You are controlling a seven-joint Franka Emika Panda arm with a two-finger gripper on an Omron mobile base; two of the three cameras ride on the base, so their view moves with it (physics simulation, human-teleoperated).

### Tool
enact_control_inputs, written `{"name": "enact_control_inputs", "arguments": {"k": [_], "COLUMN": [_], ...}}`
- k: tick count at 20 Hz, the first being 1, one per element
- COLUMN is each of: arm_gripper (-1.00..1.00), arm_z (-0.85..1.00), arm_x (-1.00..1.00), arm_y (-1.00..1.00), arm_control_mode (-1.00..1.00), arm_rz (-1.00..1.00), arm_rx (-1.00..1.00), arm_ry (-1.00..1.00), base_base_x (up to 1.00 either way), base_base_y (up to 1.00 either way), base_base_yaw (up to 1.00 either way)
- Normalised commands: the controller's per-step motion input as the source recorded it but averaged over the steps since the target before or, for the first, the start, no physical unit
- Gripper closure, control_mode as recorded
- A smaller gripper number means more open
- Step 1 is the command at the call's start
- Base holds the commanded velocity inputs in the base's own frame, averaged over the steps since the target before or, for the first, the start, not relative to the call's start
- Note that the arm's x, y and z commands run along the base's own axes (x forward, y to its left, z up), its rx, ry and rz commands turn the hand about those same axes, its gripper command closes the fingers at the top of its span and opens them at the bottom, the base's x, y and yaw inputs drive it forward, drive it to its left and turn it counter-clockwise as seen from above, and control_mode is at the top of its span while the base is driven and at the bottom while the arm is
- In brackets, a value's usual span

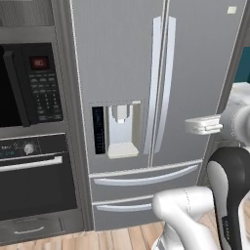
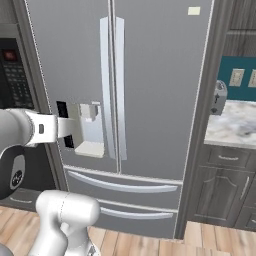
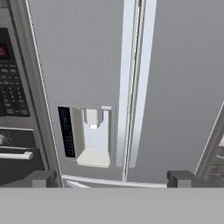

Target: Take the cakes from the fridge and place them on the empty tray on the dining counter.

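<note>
Kitchen wall: tall grey steel French-door fridge (image 1: 146, 97) both doors shut, black built-in oven (image 1: 34, 176) beside it. Gripper (image 3: 112, 178) spread wide, empty, facing door handles (image 3: 131, 87), no contact. Cakes presumably inside, unseen. Task barely begun: opening, fetching, placing all remain.

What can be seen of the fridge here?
The fridge is a tall grey steel French-door unit, both doors shut. Two long vertical handles meet at the centre seam. The left door carries a recessed water dispenser beside a dark control strip. Two drawers with curved handles sit below. Nothing touches it.
</note>
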Motion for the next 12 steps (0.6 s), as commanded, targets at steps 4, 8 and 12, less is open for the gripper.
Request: {"name": "enact_control_inputs", "arguments": {"k": [4, 8, 12], "arm_gripper": [-1.00, -1.00, -1.00], "arm_z": [0.00, 0.00, 0.01], "arm_x": [0.00, 0.30, 0.18], "arm_y": [0.00, -0.21, -0.47], "arm_control_mode": [-1.00, -1.00, -1.00], "arm_rz": [0.00, 0.00, -0.01], "arm_rx": [0.00, 0.02, 0.02], "arm_ry": [0.00, 0.00, 0.00], "base_base_x": [0.00, 0.00, 0.00], "base_base_y": [0.00, 0.00, 0.00], "base_base_yaw": [0.00, 0.00, 0.00]}}
